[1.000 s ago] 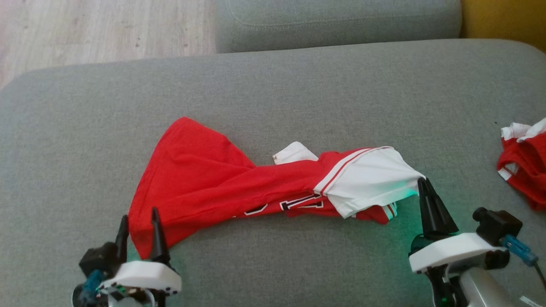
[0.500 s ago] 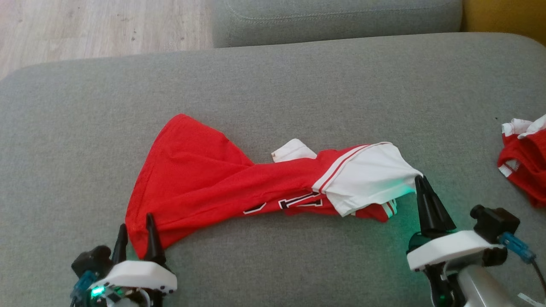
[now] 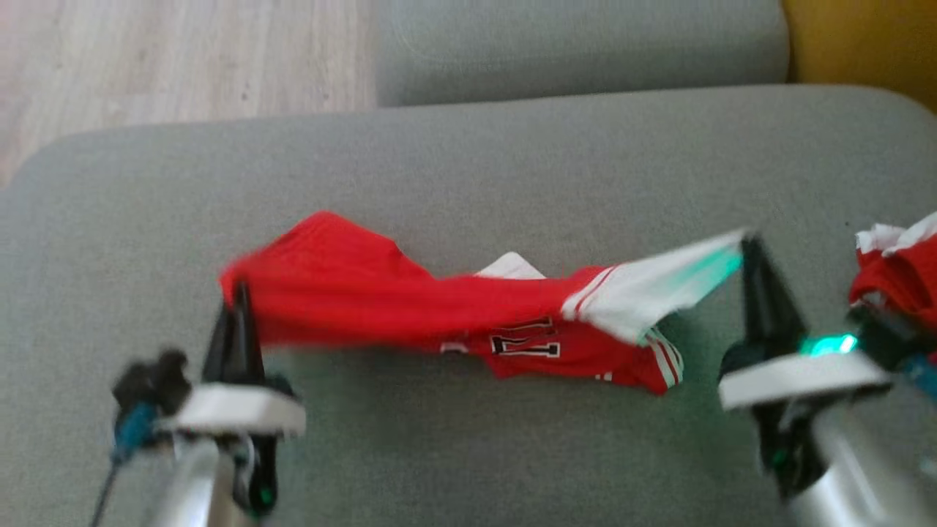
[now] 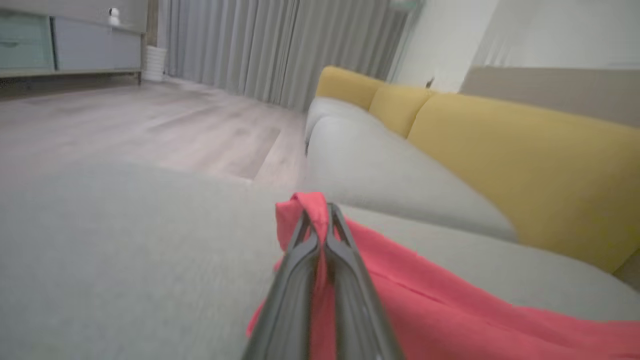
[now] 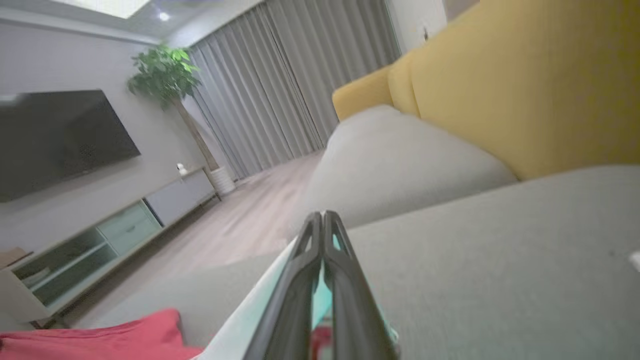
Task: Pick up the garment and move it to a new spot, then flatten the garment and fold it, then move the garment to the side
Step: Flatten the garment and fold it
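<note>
Garment (image 3: 454, 315) is lying stretched across the grey sofa cushion (image 3: 468, 168), near its front-middle in the head view. Its long axis is running left to right across that view. The red hem end is pointing to the robot's left and the white sleeve end to its right. Black-and-white lettering is showing on the lower middle part, which is sagging toward the robot. The head view is blurring, so the finer folds are not readable.

Left gripper (image 3: 238, 296) is pinching the red corner at the garment's left end. In the left wrist view the two fingers are pressing together with red cloth bunching over their tips. Right gripper (image 3: 748, 245) is clamping the white sleeve tip at the far right end. In the right wrist view its fingers are meeting with pale cloth running out between them. A green light is glowing near its base.

A second red-and-white garment (image 3: 897, 278) is sitting at the right edge of the cushion, just beside the right gripper, apart from the stretched one. Wooden floor (image 3: 183, 58) is showing beyond the cushion at upper left, yellow backrest (image 3: 856, 44) at upper right.
</note>
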`<state>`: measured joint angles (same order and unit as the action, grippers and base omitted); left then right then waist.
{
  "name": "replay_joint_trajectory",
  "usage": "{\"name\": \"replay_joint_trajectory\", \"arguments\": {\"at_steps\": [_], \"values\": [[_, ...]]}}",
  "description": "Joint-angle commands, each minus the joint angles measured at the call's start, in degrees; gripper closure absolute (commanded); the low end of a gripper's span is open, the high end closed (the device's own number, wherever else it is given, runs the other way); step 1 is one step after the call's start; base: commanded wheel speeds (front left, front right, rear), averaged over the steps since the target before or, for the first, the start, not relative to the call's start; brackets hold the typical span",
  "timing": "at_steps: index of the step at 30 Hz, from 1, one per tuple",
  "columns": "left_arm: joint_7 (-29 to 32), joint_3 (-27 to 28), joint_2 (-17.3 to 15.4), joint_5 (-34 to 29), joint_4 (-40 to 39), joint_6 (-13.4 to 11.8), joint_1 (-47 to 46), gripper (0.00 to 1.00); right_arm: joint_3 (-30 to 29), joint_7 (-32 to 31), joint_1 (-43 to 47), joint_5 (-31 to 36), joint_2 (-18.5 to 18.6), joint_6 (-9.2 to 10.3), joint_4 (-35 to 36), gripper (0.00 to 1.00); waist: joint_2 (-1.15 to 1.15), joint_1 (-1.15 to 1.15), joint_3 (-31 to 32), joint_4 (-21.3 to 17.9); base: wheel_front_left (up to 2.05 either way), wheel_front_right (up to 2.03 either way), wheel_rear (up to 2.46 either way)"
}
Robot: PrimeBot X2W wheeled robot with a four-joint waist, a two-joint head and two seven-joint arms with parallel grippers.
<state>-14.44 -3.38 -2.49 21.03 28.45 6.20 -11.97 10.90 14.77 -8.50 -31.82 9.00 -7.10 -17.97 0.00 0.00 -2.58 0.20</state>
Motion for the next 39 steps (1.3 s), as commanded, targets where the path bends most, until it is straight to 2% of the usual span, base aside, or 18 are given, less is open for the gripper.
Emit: {"name": "replay_joint_trajectory", "arguments": {"at_steps": [1, 9, 14, 15, 18, 22, 26, 29, 33, 36, 39], "values": [[-0.6, 2.3, -1.2, -0.9, -3.5, 0.5, -4.5, 1.0, 0.7, 0.2, -4.2, -0.6, 1.7, -0.39, 3.2, 1.0, 0.0, 0.0, 1.3, 0.4, 0.0, 0.0, 0.0], [0.5, 0.1, -10.8, -3.9, -16.1, 1.2, -17.3, 1.0, -0.1, 0.2, -15.8, -8.5, 9.3, -0.39, 12.2, 1.0, 0.0, 0.0, 3.8, 0.3, 0.0, 0.0, 0.0], [8.0, -2.6, -16.5, -1.9, -24.8, 1.3, -24.9, 1.0, -2.1, -3.2, -22.9, -12.9, 13.7, -0.39, 18.0, 1.0, 0.0, 0.0, 4.2, 0.3, 0.0, 0.0, 0.0], [11.8, -3.4, -18.3, -1.1, -27.3, 1.3, -27.5, 1.0, -3.4, -5.7, -25.5, -13.7, 14.6, -0.39, 19.8, 1.0, 0.0, 0.0, 3.8, 0.3, 0.0, 0.0, 0.0], [17.3, -5.1, -20.1, -0.5, -28.5, 1.3, -30.2, 1.0, -4.6, -9.1, -29.1, -14.0, 15.1, -0.39, 20.6, 1.0, 0.0, 0.0, 2.6, 0.4, 0.0, 0.0, 0.0], [21.9, -6.1, -18.3, 1.9, -26.3, 0.9, -32.7, 1.0, -4.8, -12.0, -34.0, -13.9, 14.1, -0.39, 17.2, 1.0, 0.0, 0.0, -1.0, 0.3, 0.0, 0.0, 0.0], [21.2, -6.6, -16.3, 1.8, -21.6, -0.3, -36.5, 1.0, -3.0, -11.2, -41.5, -11.8, 13.0, -0.39, 10.9, 1.0, 0.0, 0.0, -6.2, -0.2, 0.0, 0.0, 0.0], [18.1, -7.1, -14.4, 0.6, -16.3, -1.2, -41.0, 1.0, -1.2, -8.4, -48.9, -9.6, 12.3, -0.39, 4.5, 1.0, 0.0, 0.0, -9.6, -0.5, 0.0, 0.0, 0.0], [10.0, -7.1, -12.4, -2.1, -8.7, -2.7, -49.9, 1.0, -0.8, -2.7, -60.0, -7.2, 11.8, -0.39, -3.8, 1.0, 0.0, 0.0, -13.1, -0.9, 0.0, 0.0, 0.0], [3.5, -6.5, -11.3, -3.2, -4.4, -3.5, -56.4, 1.0, -1.3, -0.4, -67.2, -5.7, 11.9, -0.39, -7.6, 1.0, 0.0, 0.0, -14.4, -1.2, 0.0, 0.0, 0.0], [0.6, -5.7, -10.4, -3.3, -1.7, -3.7, -59.9, 1.0, -1.9, 0.1, -71.0, -6.0, 12.2, -0.39, -9.5, 1.0, 0.0, 0.0, -14.9, -1.5, 0.0, 0.0, 0.0]]}}
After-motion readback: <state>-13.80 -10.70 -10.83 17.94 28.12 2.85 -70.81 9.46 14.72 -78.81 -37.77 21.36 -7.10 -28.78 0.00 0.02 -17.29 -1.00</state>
